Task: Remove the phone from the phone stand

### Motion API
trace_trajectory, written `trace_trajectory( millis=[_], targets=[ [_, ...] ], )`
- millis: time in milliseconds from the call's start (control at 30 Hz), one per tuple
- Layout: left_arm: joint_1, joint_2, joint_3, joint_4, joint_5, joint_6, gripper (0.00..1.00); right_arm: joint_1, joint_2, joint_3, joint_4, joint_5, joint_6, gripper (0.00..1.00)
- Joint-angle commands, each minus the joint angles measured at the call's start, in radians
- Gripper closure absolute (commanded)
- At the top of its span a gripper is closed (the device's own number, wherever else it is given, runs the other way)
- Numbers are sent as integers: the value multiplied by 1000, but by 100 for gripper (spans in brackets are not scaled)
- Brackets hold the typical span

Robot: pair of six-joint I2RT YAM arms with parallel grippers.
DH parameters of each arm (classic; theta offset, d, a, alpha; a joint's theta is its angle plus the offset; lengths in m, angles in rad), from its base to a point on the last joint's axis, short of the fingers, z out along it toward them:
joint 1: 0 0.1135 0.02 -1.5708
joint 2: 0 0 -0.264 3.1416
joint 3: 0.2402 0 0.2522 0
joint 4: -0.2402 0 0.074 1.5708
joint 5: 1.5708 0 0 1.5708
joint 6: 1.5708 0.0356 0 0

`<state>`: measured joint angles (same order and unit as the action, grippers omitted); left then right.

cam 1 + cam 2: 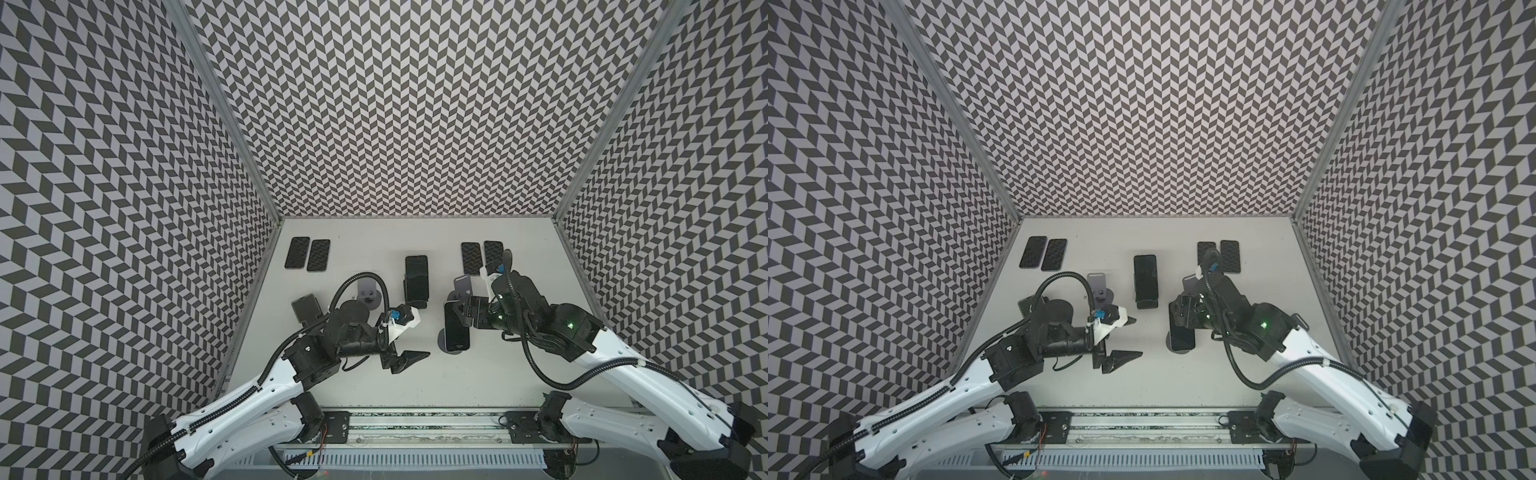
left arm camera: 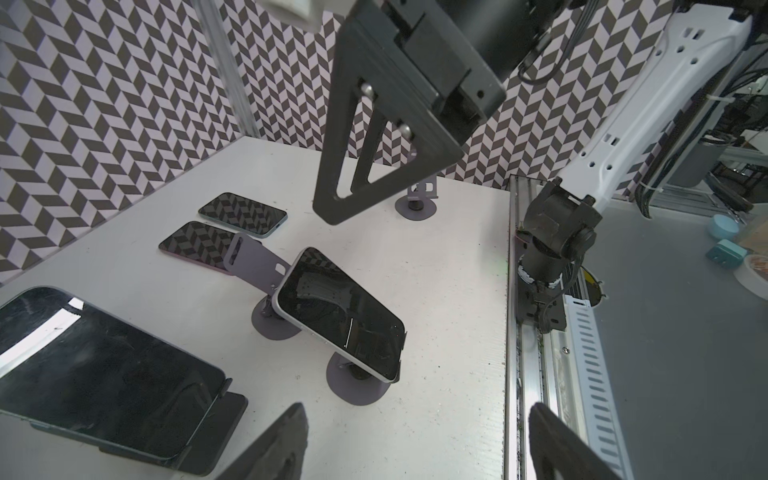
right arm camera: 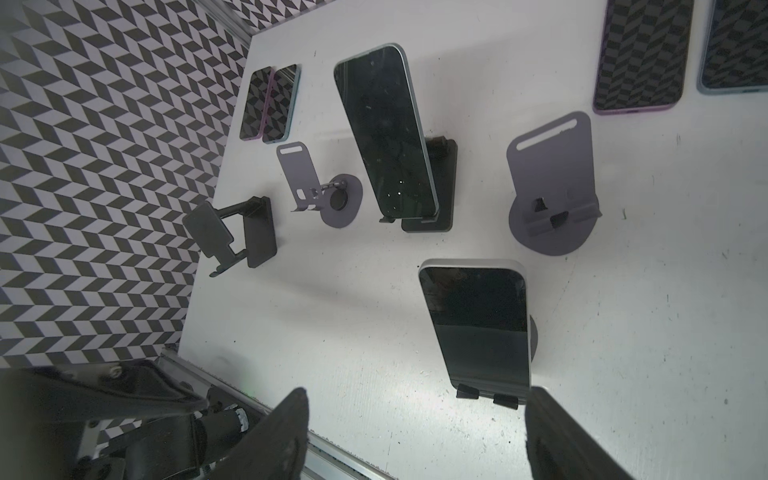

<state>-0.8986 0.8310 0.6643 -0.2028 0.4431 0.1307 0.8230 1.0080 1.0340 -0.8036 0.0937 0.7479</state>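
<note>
One phone (image 3: 473,328) on stand (image 3: 535,336) just ahead of right pincer (image 3: 417,397) | state: released, empty

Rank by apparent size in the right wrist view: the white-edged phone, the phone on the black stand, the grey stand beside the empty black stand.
1-2. White-edged phone and phone on the black stand: near alike, so not ranked; the white-edged one sits closer to the camera.
3. Grey stand: clearly smallest here, and farther off.
</note>
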Motion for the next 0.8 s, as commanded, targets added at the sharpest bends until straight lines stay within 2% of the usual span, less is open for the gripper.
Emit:
trace_trajectory(
  millis=[0, 433, 767],
  targets=[
    [-28, -5, -25, 15, -24, 36, 16, 30, -17, -35, -5, 14, 83, 20],
    [-40, -62, -186, 125, -80, 83, 14, 133, 12, -74, 9, 58, 165, 18],
    [-39, -74, -228, 186, -160, -49, 14, 140, 47, -61, 33, 107, 153, 16]
  ],
)
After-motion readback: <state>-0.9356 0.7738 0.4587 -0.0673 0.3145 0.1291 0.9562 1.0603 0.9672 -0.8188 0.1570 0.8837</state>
